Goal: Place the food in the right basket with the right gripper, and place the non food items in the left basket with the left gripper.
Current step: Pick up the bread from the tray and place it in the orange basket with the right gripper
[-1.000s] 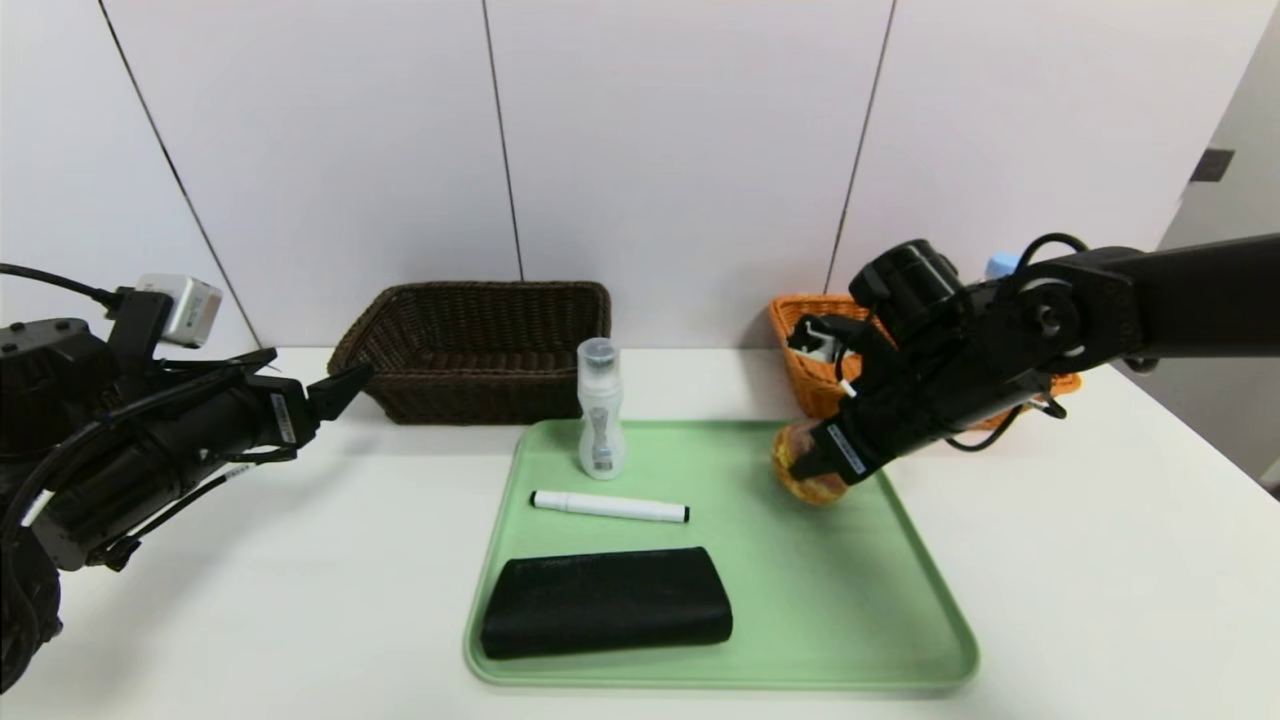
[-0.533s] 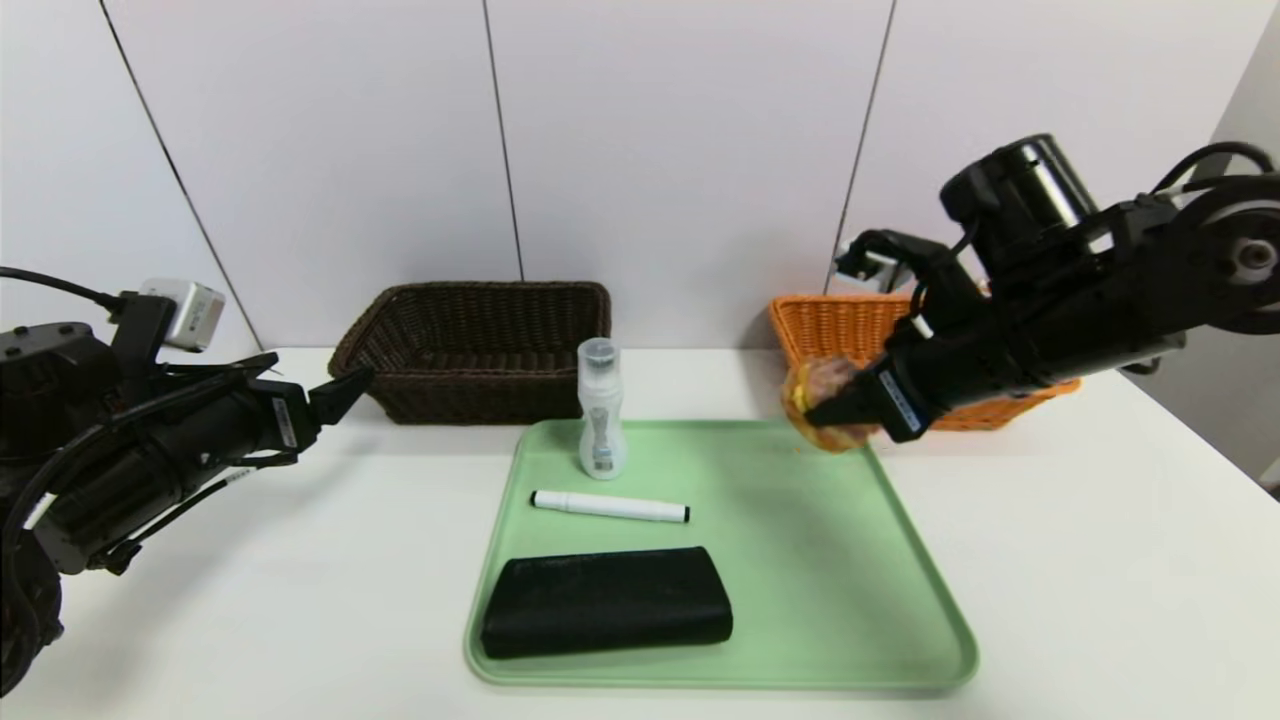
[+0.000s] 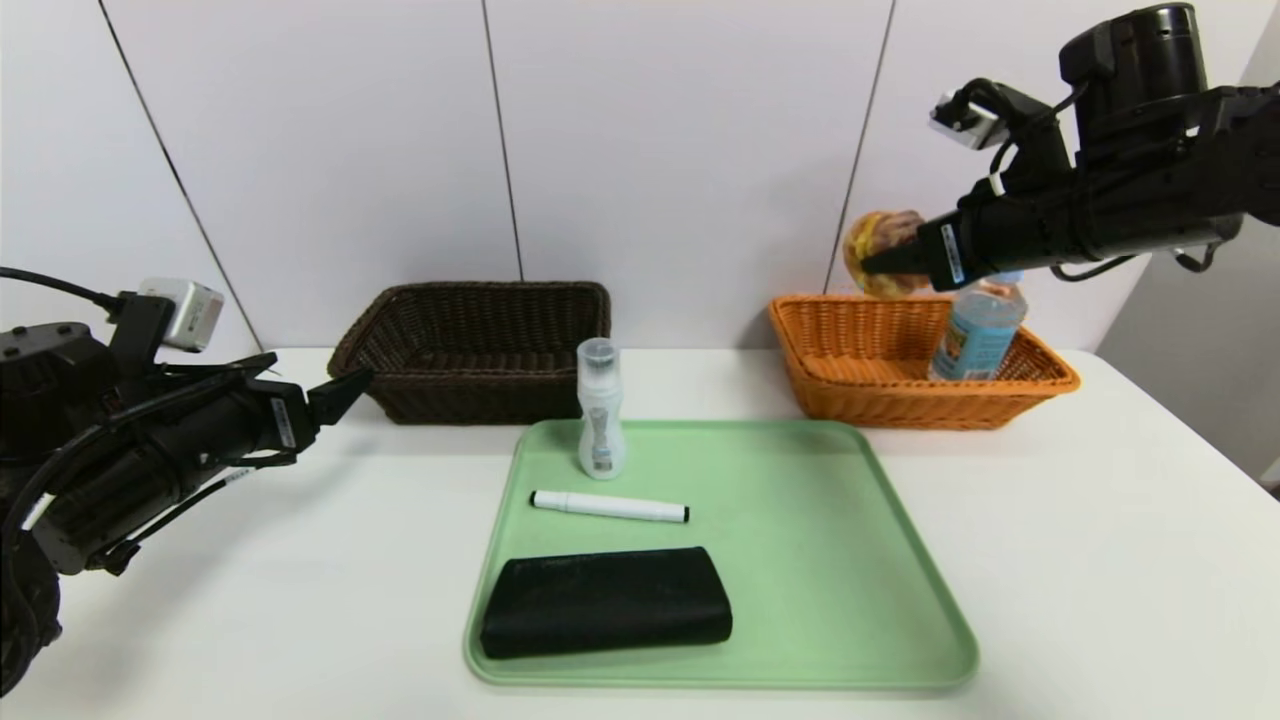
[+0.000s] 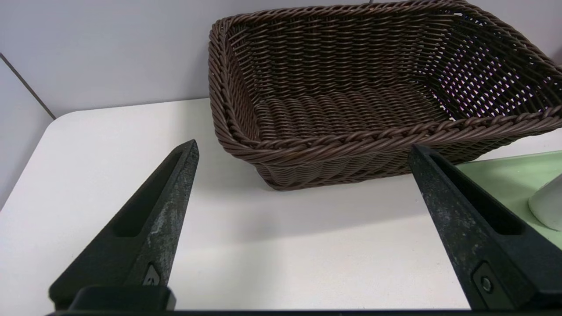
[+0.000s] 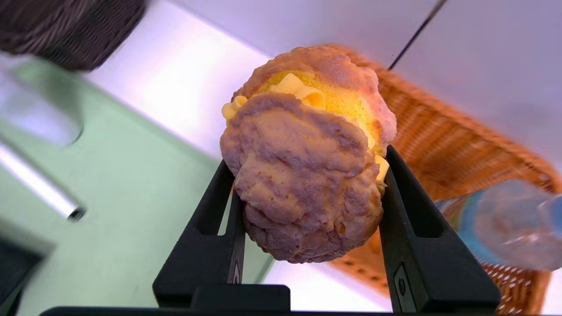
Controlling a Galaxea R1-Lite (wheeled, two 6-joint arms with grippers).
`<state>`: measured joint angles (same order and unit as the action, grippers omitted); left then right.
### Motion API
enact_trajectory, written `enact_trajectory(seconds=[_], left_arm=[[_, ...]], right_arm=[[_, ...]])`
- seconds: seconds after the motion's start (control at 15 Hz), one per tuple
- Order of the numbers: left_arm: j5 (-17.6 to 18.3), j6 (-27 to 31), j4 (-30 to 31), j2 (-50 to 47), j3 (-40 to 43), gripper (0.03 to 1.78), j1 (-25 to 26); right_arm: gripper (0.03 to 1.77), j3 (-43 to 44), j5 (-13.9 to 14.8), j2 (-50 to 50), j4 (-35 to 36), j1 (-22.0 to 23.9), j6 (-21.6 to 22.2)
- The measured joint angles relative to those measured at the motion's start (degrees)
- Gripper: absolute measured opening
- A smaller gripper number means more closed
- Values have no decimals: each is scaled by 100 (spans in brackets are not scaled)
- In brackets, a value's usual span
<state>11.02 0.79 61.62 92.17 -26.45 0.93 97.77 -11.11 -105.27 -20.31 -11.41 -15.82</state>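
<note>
Right pincer (image 3: 868,262) is clamping a round, browned cream puff with yellow filling (image 3: 880,250), holding it in the air just above the near-left corner of the orange woven basket (image 3: 860,375), which lies below and slightly rightward. Left pincer (image 3: 345,385) is hovering wide open beside the dark brown wicker basket (image 3: 470,350), over the bench (image 3: 1100,560).

Black arms, tapered black pincers, white labels, cables
</note>
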Motion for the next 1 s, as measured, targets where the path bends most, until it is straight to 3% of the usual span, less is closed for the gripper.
enact_trajectory(seconds=[0.33, 0.53, 0.73, 1.0], left_arm=[[9, 11, -2, 5, -9, 169, -2], [9, 11, -2, 18, -26, 169, 1], [9, 9, -2, 44, -26, 169, -2], [0, 0, 0, 46, -17, 169, 1]], right_arm=[[84, 783, 279, -947, -69, 111, -18], [84, 846, 411, -1373, -88, 152, -27], [84, 841, 767, -1673, -85, 160, -32], [84, 833, 1006, -1949, -74, 160, -187]])
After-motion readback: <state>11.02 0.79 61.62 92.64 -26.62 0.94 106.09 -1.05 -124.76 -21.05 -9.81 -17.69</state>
